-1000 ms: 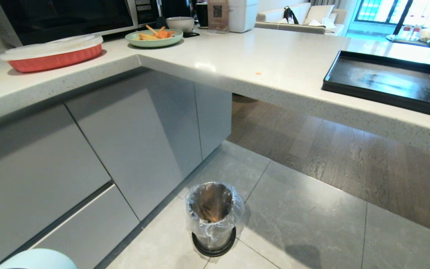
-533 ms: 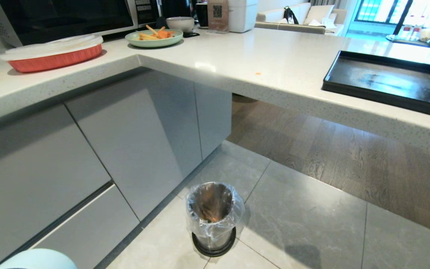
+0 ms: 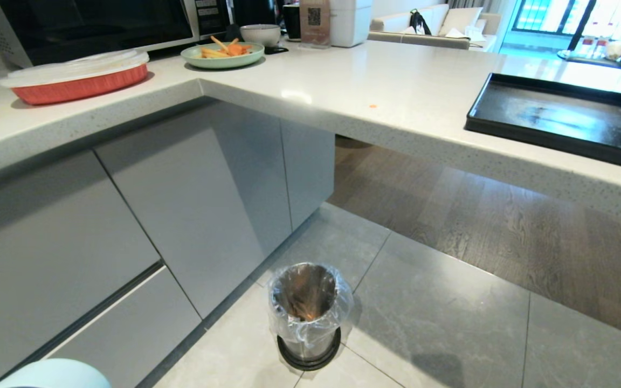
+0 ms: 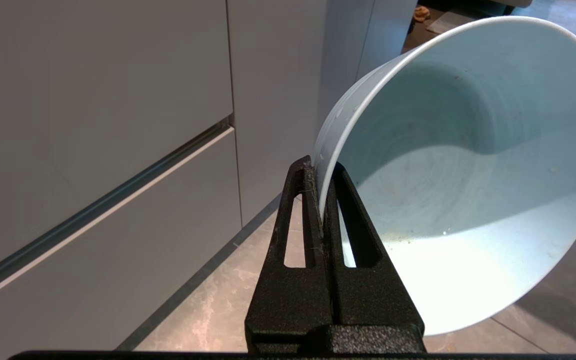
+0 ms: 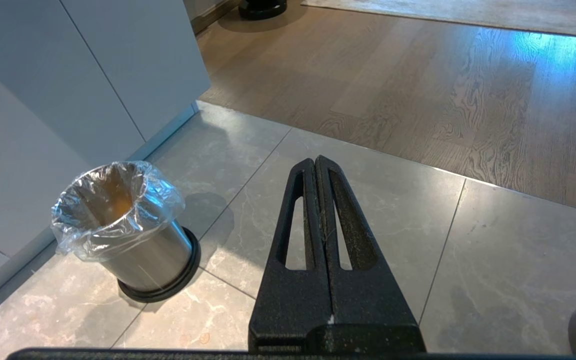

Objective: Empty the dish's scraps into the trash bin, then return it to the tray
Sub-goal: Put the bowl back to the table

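I see the left gripper (image 4: pixel 324 200) clenched on the rim of the dish (image 4: pixel 468 190) — tilted, inside bare. Right gripper (image 5: pixel 316 172) clenched, holding nothing, over floor near trash bin (image 5: pixel 128 235). Tray (image 3: pixel 561 121) sits on bench (image 3: pixel 370 81).

A white speckled countertop (image 3: pixel 343 86) bends round the corner. On it, out at eleven o'clock, sits a red baking dish (image 3: pixel 76 81) under a pale lid, with a microwave (image 3: pixel 95 21) behind it. Nearer twelve stands a pale green plate (image 3: pixel 223 54) of orange and yellow pieces (a fair heap), with a grey bowl (image 3: pixel 260 34) just behind. Grey cabinet doors (image 3: pixel 181 205) run below, meeting tile floor (image 3: pixel 440 323), then wood boards (image 3: pixel 504 226) toward two o'clock.
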Robot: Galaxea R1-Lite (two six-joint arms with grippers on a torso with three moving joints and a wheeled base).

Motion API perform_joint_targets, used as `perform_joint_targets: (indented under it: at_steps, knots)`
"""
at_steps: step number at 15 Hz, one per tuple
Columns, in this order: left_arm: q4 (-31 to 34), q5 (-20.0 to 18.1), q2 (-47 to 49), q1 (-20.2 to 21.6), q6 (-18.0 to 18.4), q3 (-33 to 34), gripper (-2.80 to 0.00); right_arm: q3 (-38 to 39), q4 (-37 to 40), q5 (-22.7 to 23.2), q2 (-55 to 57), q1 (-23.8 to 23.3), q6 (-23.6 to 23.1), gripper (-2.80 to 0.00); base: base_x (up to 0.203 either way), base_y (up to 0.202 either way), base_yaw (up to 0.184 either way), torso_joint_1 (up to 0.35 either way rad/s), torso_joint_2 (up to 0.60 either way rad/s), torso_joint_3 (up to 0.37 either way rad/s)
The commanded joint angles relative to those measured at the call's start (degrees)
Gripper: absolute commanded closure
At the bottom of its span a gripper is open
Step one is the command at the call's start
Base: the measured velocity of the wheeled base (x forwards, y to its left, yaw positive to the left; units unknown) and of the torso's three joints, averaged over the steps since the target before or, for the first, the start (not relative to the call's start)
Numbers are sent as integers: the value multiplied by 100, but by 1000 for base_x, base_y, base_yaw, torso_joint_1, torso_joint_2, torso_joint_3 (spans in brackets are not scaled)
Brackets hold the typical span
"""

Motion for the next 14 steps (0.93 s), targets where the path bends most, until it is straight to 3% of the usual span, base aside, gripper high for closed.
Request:
perform_joint_targets:
  at_steps: [1, 6, 14]
  knots:
    - [-5, 5, 4, 0, -6, 0, 0, 0, -2, 3, -2, 1, 2, 0, 0, 0, 0, 0, 0, 0]
    - [-5, 5, 4, -2, -6, 0, 0, 0, 6, -2, -2, 1, 2, 0, 1, 3, -34, 1, 1, 2]
    - [-5, 5, 4, -5, -6, 0, 0, 0, 6, 3, -2, 1, -6, 0, 2, 9, -174, 1, 3, 3]
